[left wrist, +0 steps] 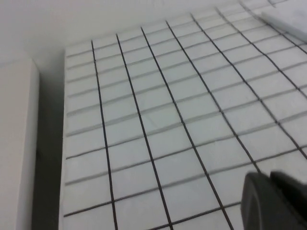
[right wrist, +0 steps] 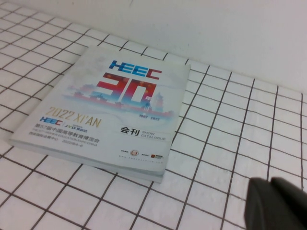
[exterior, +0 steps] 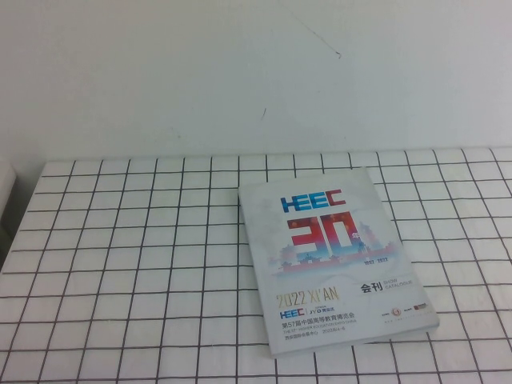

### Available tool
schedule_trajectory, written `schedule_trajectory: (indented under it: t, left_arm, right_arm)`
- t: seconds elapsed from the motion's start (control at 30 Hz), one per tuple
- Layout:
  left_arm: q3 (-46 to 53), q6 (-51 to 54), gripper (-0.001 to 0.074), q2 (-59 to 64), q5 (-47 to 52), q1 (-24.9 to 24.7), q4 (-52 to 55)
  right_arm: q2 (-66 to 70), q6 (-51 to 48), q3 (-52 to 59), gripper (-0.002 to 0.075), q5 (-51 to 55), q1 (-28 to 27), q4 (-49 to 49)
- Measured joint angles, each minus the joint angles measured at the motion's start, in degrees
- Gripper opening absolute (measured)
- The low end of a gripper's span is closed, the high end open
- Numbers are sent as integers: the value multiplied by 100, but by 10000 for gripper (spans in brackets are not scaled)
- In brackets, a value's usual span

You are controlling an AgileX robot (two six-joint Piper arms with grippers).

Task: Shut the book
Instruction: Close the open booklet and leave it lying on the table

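Observation:
A pale blue book (exterior: 332, 256) with "HEEC 30" on its cover lies flat and closed on the checked tablecloth (exterior: 136, 264), right of centre. Neither arm shows in the high view. In the right wrist view the book (right wrist: 105, 110) lies a few squares away from my right gripper (right wrist: 270, 184), whose dark fingers sit pressed together with nothing in them, low over the cloth. My left gripper (left wrist: 270, 178) is likewise shut and empty over bare cloth near the table's left side, far from the book, of which only a corner (left wrist: 290, 19) shows.
A white block (left wrist: 17, 143) stands just off the table's left edge (left wrist: 64, 143). A plain white wall (exterior: 256, 72) runs behind the table's far edge. Bare gridded cloth lies left of the book.

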Motion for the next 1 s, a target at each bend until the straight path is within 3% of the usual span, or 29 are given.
schedule_trajectory:
  t: [0.4, 0.63, 1.0]
  left_arm:
    - [18, -27, -4, -33, -111, 23, 11]
    - [27, -1918, -4, -33, -135, 23, 576]
    - [27, -2031, -4, -33, -135, 23, 798]
  right_arm:
    - [0, 0, 0, -3, 0, 0, 27]
    - [0, 0, 0, -3, 0, 0, 27]
    - [0, 0, 0, -3, 0, 0, 31]
